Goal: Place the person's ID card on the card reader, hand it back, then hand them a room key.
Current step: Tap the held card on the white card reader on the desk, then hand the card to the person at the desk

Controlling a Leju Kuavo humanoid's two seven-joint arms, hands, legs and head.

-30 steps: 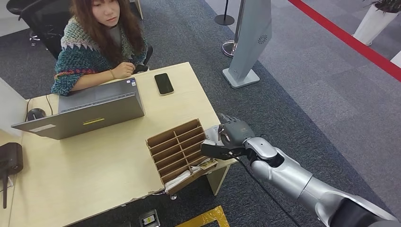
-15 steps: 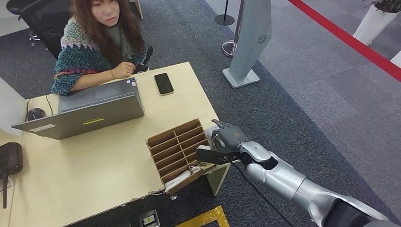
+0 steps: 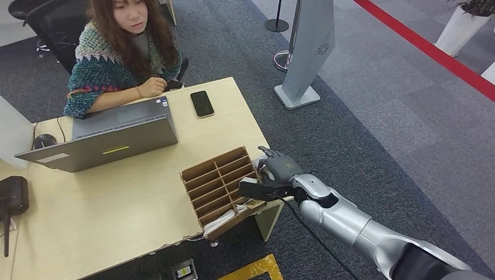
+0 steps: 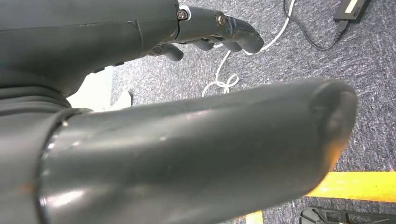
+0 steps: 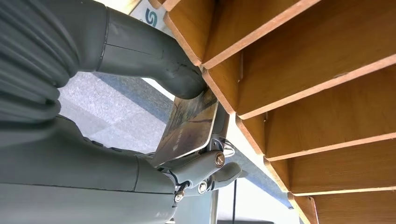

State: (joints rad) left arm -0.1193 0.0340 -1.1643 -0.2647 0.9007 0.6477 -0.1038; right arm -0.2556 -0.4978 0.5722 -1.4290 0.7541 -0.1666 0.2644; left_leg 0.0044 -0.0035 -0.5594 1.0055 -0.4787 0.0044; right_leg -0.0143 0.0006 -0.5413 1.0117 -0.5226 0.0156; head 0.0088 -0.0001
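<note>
The right hand pinches a room key card between thumb and fingers, right against the outer wall of the wooden slotted organizer at the desk's corner. The card's printed face shows no legible writing; its long axis runs at an angle to the organizer's wall. The left hand hangs over carpet, fingers curled, holding nothing.

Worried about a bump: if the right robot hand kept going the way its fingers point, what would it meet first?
Probably the wooden divider box. The right robot hand, gripping a card, already sits against the box's slats; depth is unclear.
</note>
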